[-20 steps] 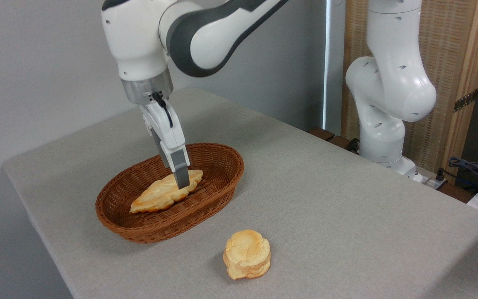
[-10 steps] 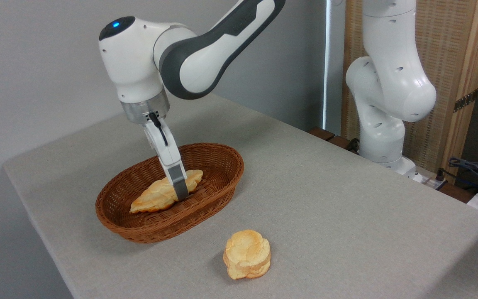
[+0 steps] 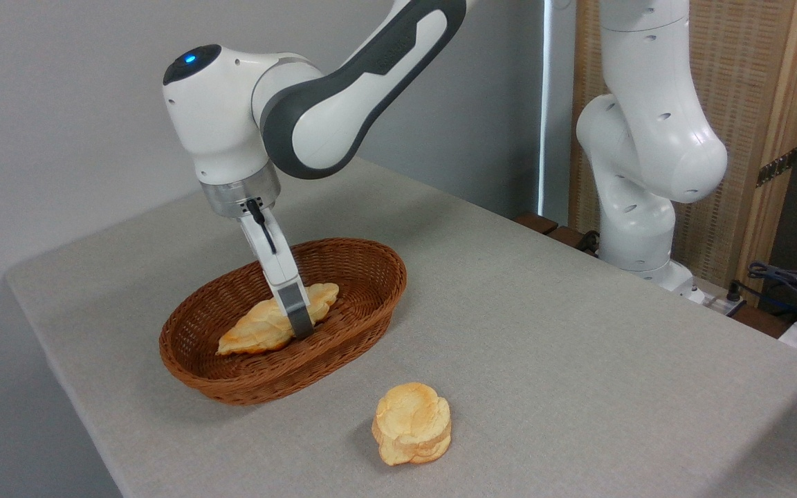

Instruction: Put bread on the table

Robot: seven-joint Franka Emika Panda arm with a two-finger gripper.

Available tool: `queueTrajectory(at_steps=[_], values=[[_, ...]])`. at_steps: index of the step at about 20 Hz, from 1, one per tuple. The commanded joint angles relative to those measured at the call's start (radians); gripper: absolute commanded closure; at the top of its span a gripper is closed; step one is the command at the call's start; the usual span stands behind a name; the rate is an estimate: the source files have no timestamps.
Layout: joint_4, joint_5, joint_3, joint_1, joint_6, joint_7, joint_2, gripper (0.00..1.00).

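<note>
A: Where is the long, flat, leaf-shaped golden-brown bread (image 3: 270, 324) with the lumpy braided top?

B: Lying in the oval brown wicker basket (image 3: 364, 315), its pointed end toward the basket's near left side and its broader end toward the far right. The basket sits on the large table (image 3: 544, 325) covered in plain light grey cloth, toward the left part of it.

A: And the arm?

B: The white and dark grey robot arm (image 3: 343, 97) reaches in from the upper right and bends down over the basket. Its two-finger claw (image 3: 299, 325) is lowered inside the basket, right at the bread, roughly at the middle of the bread's length. The visible grey fingertip (image 3: 296, 312) lies across the near side of the bread and hides a strip of it.

A: Is the claw closed on it?

B: I cannot tell. Only one finger shows clearly from this angle; the other is behind it or behind the bread, so whether the fingers press the bread or stand apart from it is not clear. The bread looks to be resting on the basket floor.

A: Anything else on the table?

B: A round, thick, stacked-looking golden bun (image 3: 412, 422) sits on the cloth in front of the basket, toward the near edge, apart from the basket.
</note>
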Motion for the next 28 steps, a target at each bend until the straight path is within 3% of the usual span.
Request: queueTrajectory(at_steps=[1, 5, 8, 16, 28], values=[[0.0, 0.002, -0.006, 0.002, 0.016, 0.012, 0.0, 0.55], [0.0, 0.001, -0.004, 0.003, 0.016, 0.014, -0.005, 0.57], [0.0, 0.001, -0.004, 0.003, 0.016, 0.014, -0.005, 0.52], [0.008, 0.001, 0.001, 0.005, 0.016, 0.014, -0.018, 0.55], [0.013, -0.01, 0.02, 0.025, -0.002, 0.012, -0.14, 0.55]])
